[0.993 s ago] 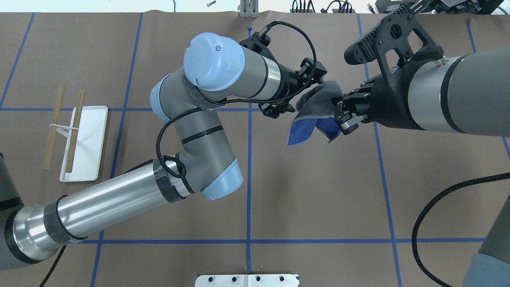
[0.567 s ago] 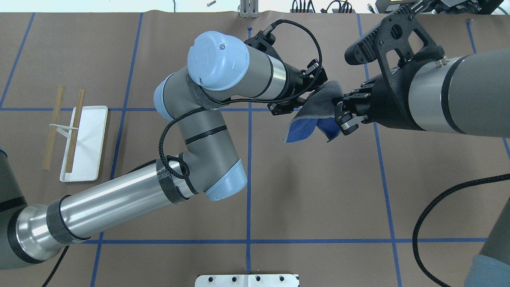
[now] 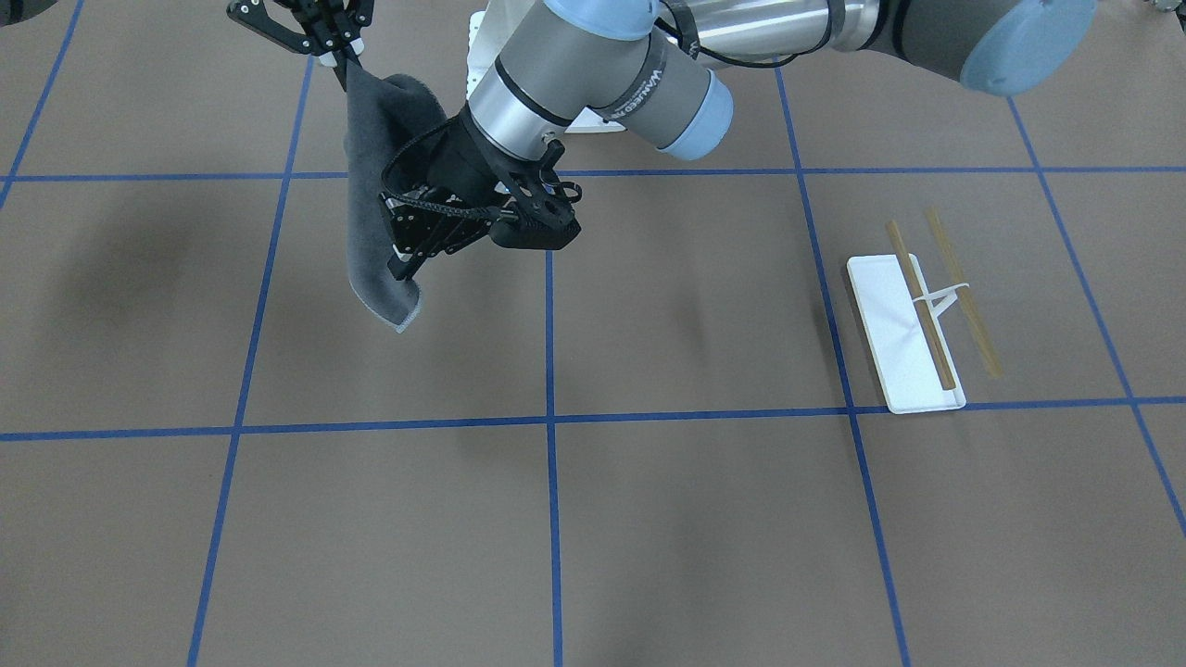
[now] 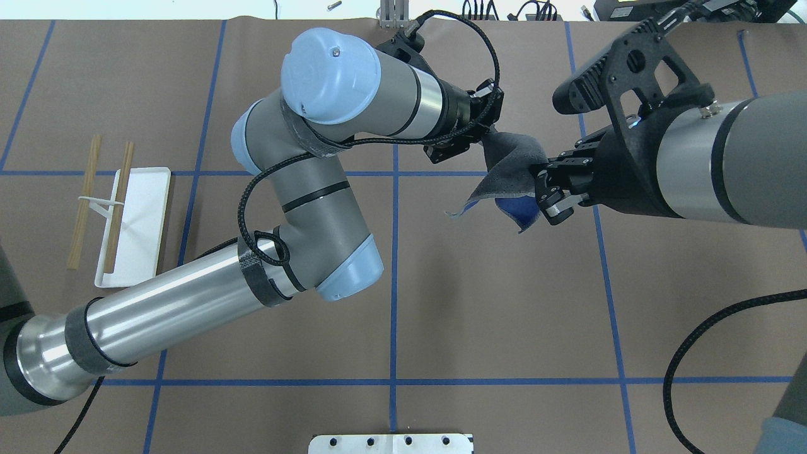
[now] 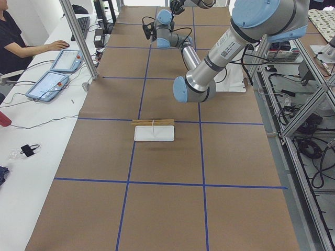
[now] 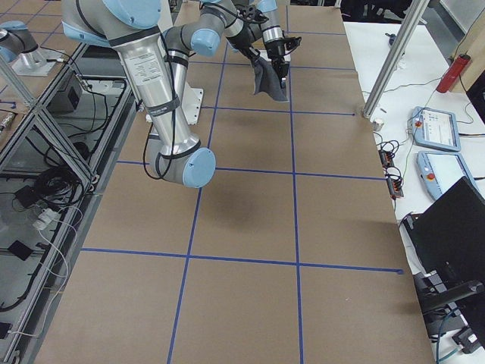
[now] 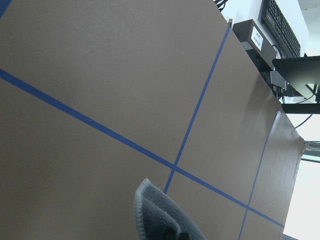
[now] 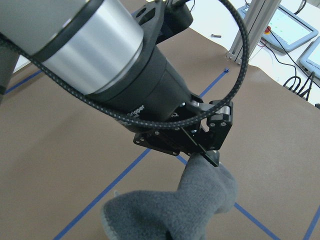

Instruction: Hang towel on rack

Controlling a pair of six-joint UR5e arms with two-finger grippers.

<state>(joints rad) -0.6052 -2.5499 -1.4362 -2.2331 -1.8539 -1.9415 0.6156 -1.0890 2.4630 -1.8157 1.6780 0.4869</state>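
Note:
The dark grey towel hangs in the air over the table's far middle, held between both grippers. My right gripper is shut on one part of it, and in the front-facing view this gripper holds the towel from the top. My left gripper is shut on the towel's opposite edge; the right wrist view shows it pinching the cloth. The rack, with a white tray and two tan rods, stands far to the left, well apart from both grippers. It also shows in the front-facing view.
Brown paper with blue tape lines covers the table. A white bolted plate sits at the near edge. An operator and tablets are at a side desk beyond the table's far edge.
My left gripper has closed on the towel's edge. The towel is now stretched between the two grippers, and its blue underside shows less.

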